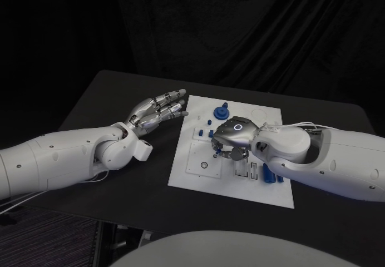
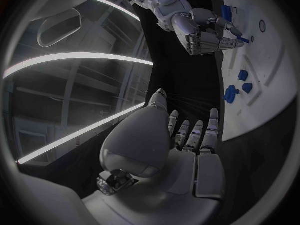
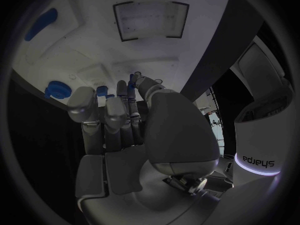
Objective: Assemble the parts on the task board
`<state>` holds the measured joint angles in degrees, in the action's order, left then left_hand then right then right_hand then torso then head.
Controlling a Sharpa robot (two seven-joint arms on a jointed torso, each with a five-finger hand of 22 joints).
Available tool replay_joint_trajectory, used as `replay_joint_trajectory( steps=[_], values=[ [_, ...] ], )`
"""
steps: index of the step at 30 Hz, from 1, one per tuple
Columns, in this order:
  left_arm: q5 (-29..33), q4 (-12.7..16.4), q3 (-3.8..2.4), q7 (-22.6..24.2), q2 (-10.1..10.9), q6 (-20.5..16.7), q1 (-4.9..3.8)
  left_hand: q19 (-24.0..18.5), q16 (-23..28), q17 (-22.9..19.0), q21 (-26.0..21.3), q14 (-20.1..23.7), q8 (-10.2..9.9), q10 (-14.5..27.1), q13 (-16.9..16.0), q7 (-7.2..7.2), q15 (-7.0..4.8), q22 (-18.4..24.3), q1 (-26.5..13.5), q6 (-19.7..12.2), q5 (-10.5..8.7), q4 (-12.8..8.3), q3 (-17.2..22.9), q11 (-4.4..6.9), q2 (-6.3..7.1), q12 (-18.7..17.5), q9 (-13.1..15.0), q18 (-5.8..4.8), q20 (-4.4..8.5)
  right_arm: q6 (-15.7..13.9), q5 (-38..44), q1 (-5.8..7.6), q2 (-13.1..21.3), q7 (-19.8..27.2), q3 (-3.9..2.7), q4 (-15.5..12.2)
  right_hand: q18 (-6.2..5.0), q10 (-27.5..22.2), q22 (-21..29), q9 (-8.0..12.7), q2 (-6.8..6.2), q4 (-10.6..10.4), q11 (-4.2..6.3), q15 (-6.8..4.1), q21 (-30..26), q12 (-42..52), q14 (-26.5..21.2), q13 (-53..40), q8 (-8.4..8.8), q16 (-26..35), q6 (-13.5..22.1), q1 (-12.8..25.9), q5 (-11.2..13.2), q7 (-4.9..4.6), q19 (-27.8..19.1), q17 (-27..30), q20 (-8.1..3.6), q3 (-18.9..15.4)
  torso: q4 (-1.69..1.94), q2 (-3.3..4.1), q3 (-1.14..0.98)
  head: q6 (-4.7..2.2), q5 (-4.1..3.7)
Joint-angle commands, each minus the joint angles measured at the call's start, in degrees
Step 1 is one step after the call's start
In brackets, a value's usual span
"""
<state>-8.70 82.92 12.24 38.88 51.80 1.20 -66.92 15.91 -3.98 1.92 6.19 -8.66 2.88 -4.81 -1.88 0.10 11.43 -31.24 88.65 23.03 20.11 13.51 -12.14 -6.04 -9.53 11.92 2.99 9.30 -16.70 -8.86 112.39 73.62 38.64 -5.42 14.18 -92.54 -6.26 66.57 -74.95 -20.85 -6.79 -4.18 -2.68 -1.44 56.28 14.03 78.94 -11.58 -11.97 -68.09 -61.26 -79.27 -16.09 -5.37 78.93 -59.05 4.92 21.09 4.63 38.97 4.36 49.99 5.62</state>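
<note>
Two silver hands are working over the black table [image 1: 96,100]. Nearest, the right hand [image 1: 228,139] is hovering over the flat white task board [image 1: 268,114], fingers curled round a thin blue peg [image 3: 131,82], pinching it. Farther off, the left hand [image 1: 156,111] is hanging open beside the board's edge, fingers spread, holding nothing. Rounded blue parts [image 1: 218,113] are sitting at the board's far end.
</note>
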Motion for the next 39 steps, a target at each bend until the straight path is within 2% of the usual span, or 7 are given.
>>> replay_joint_trajectory(
  steps=[1, 17, 39],
  values=[
    [-0.11, 0.01, -0.04, 3.75, -0.15, 0.94, 0.14, 0.01, -0.23, -0.03, 0.08, -0.04, -0.22, 0.03, -0.03, 0.06, 0.31, 0.06, 0.33, -0.29, 0.19, -0.28, 0.06, -0.4, -0.37, -0.18, -0.07, -0.3, -0.04, 0.49, 0.71, -0.32, 0.0, -1.39, -0.03, -0.16, 0.3, 0.41, -7.17, -5.58, -0.09, -0.43, 0.01, 0.23, -0.24, -0.18, 0.22, 0.0, 0.02, 0.05, 0.04, 0.38, -0.09, 0.51, -0.38, -0.01, -0.15, 0.02, -0.02, 0.0, 0.05, 0.01, 0.06],
    [-0.11, -0.29, -0.04, 3.64, -0.34, 1.09, 0.26, -0.05, -0.23, -0.04, 0.05, 0.0, -0.23, 0.06, -0.02, 0.07, 0.33, 0.17, 0.35, -0.37, 0.2, -0.31, 0.09, -0.41, -0.44, -0.22, -0.08, -0.33, -0.03, 0.39, 0.71, -1.13, -0.21, -1.34, -0.03, 0.02, 0.31, 0.46, -7.18, -5.6, -0.12, -0.43, 0.02, 0.21, -0.2, -0.21, 0.2, -0.01, 0.08, 0.09, 0.08, 0.46, -0.09, 0.52, -0.36, 0.05, -0.15, 0.01, -0.09, -0.06, 0.02, 0.01, 0.41],
    [-0.11, -0.44, -0.04, 2.69, -0.58, 1.45, 0.45, -0.47, -0.14, -0.1, -0.18, 0.32, -0.34, 0.38, 0.05, 0.08, 0.48, 0.9, 0.37, -0.99, 0.19, -0.42, 0.09, -0.54, -0.68, -0.65, -0.17, -0.52, -0.03, -0.35, 0.71, -1.28, -0.41, -1.14, -0.03, -0.45, 0.33, 0.51, -7.21, -5.63, -0.1, -0.48, 0.05, 0.17, -0.08, -0.27, 0.26, -0.03, 0.14, -0.01, 0.11, 0.59, -0.09, 0.52, -0.32, -0.08, -0.15, 0.01, -0.05, 0.02, -0.03, 0.01, 0.75]
  ],
)
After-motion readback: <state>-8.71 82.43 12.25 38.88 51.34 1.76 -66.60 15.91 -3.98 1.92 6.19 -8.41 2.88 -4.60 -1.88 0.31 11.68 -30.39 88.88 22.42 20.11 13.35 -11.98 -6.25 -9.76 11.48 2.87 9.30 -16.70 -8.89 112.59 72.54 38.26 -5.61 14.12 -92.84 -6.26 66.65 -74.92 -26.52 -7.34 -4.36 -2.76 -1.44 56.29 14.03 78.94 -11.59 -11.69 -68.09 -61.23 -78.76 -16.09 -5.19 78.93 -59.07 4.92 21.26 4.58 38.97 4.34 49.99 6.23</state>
